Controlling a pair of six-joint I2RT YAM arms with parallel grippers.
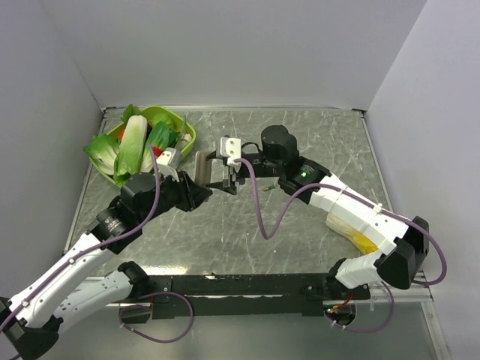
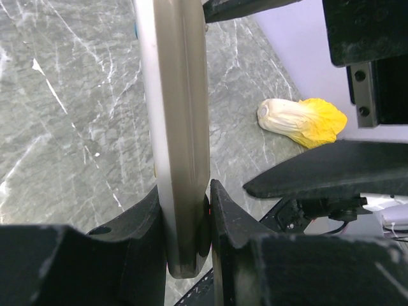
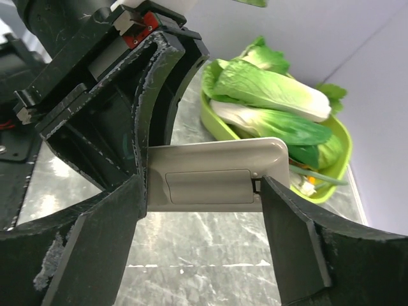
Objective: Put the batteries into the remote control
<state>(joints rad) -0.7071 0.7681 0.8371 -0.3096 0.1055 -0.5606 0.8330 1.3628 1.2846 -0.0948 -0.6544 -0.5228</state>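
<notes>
My left gripper (image 1: 196, 189) is shut on the remote control (image 1: 204, 168) and holds it above the table, its grey-brown reverse side facing my right wrist camera. In the left wrist view the remote (image 2: 175, 127) is clamped edge-on between the fingers (image 2: 229, 217). My right gripper (image 1: 229, 178) is open, its jaws astride the remote (image 3: 210, 167). The closed battery cover (image 3: 207, 186) lies between them, and the right fingertip (image 3: 271, 191) touches the latch end. One tiny green stick, perhaps a battery (image 1: 268, 189), lies on the table by the right gripper. The other is out of view.
A lime-green bowl (image 1: 189, 132) of leafy green vegetables stands at the back left and shows behind the remote in the right wrist view (image 3: 341, 137). A yellow-and-white vegetable (image 2: 303, 120) lies on the table under the right arm (image 1: 364, 241). Grey walls enclose the table.
</notes>
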